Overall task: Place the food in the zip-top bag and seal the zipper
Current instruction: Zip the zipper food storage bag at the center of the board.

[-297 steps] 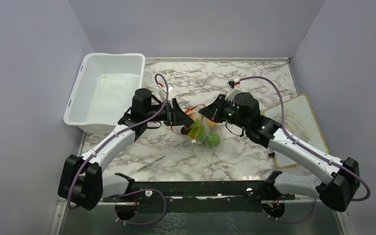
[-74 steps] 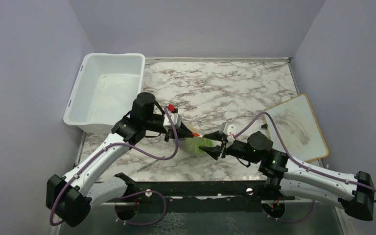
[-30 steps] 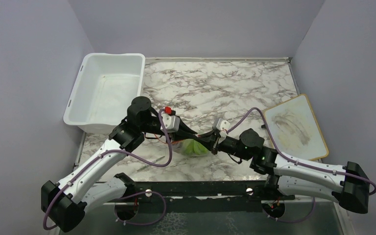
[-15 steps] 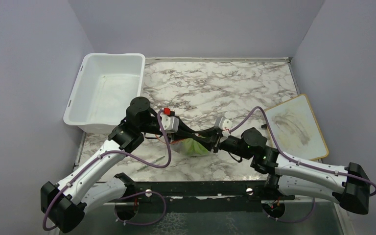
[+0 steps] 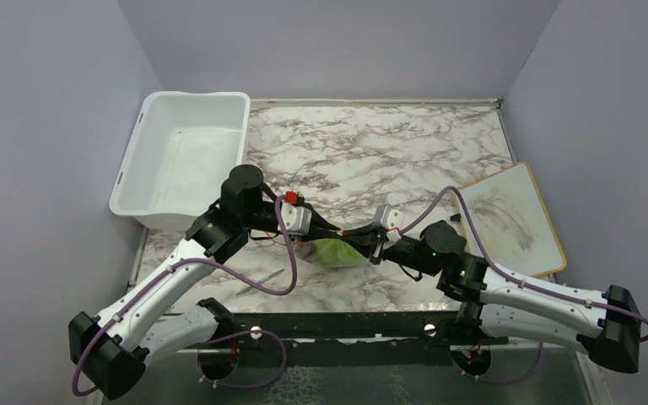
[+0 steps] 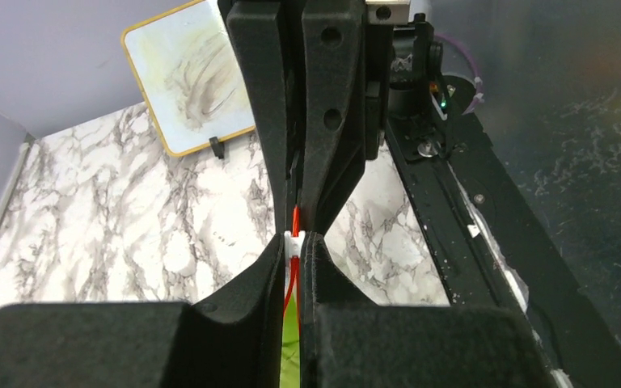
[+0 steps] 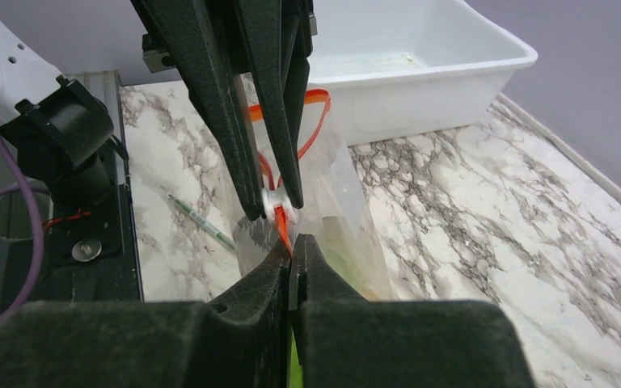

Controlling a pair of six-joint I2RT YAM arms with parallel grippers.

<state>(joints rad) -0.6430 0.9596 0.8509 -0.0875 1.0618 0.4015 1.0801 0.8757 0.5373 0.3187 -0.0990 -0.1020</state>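
The zip-top bag hangs between my two grippers over the near middle of the table, with green food showing through it. The left gripper is shut on the zipper, pinching a small white slider on the orange-red strip. Green food shows below its fingers. The right gripper faces it tip to tip and is shut on the same zipper. The clear bag hangs behind. In the top view the left gripper and right gripper nearly touch.
A white tub stands at the back left. A framed whiteboard lies at the right edge. A thin pen lies on the marble near the left arm. The black base rail runs along the near edge.
The right arm has moved toward the near edge. The left arm has risen a little and its gripper has closed on the bag.
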